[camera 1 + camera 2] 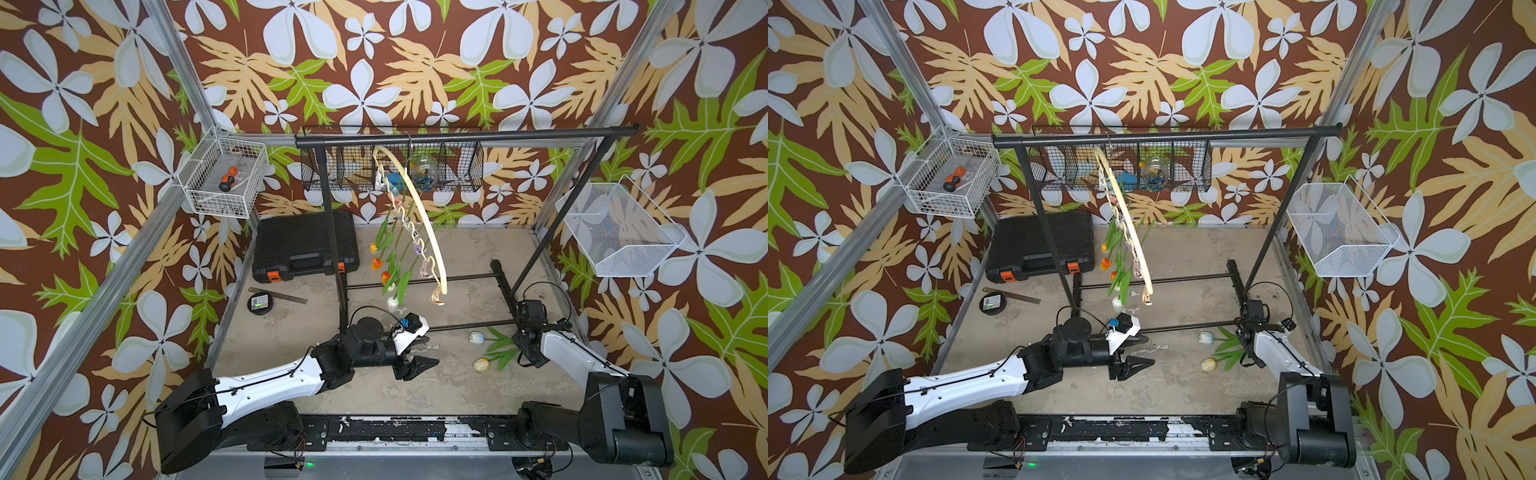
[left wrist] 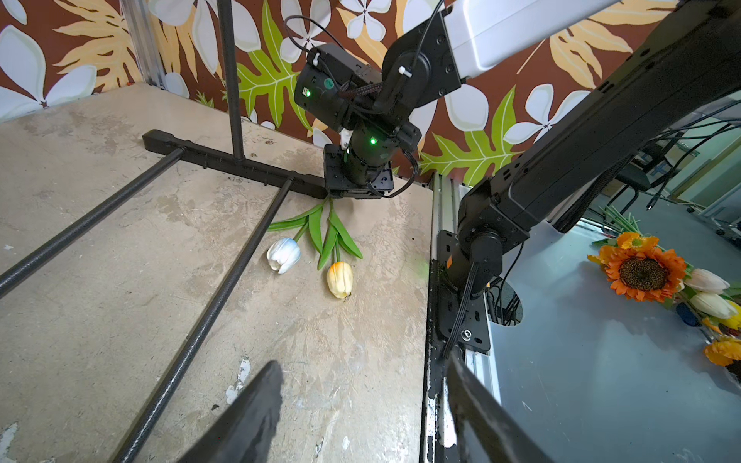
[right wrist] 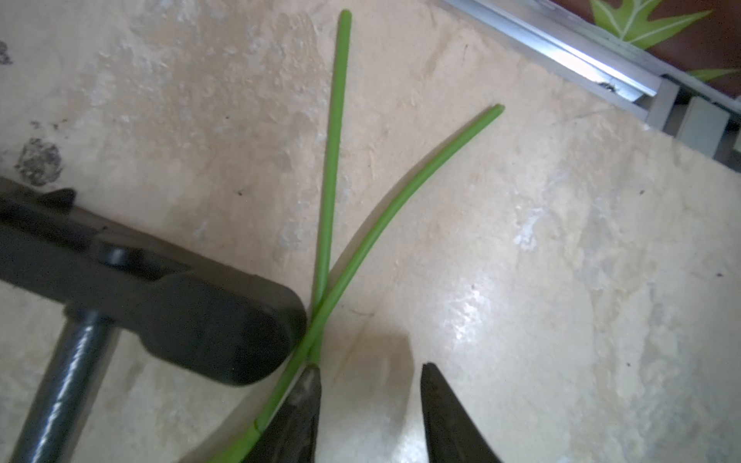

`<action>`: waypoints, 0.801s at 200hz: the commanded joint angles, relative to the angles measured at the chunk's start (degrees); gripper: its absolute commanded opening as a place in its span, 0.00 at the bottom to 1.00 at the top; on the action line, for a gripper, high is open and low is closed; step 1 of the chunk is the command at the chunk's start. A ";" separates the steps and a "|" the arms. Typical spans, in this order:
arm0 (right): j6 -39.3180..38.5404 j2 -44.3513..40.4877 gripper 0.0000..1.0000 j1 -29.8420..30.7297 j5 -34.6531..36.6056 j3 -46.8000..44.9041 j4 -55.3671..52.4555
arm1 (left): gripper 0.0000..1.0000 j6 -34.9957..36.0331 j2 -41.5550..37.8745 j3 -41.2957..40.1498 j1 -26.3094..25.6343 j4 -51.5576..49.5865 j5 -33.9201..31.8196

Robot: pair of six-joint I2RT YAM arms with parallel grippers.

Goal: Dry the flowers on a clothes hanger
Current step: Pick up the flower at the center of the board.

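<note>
Right wrist: your right tool point(image 3: 369, 366) is apart; both stems point(image 3: 333, 160) cross just beside rack foot point(image 3: 208, 320), outside the gap, touching one finger point(image 3: 304, 401). Close now and you'll likely pinch air or shove them. Left tool point(image 1: 432, 350) apart, empty. Hanger point(image 1: 436, 241) hangs high, well apart from rack foot.

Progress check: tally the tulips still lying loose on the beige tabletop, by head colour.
White tulip: 1
Cream-yellow tulip: 1
Total: 2
</note>
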 commanded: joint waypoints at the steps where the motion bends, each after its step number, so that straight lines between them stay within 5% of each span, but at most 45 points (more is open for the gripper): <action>1: 0.04 0.51 0.39 -1.02 1.84 0.22 1.00 | 0.67 0.16 0.36 0.43 -0.17 0.15 0.28; 94: 0.49 4.08 0.22 -4.70 1.42 2.22 3.91 | 0.65 -1.38 1.67 2.55 -0.74 -0.83 0.84; 160: 0.39 5.51 0.27 -5.09 1.30 3.17 5.01 | 0.65 -1.42 0.79 3.16 -1.48 -0.87 0.81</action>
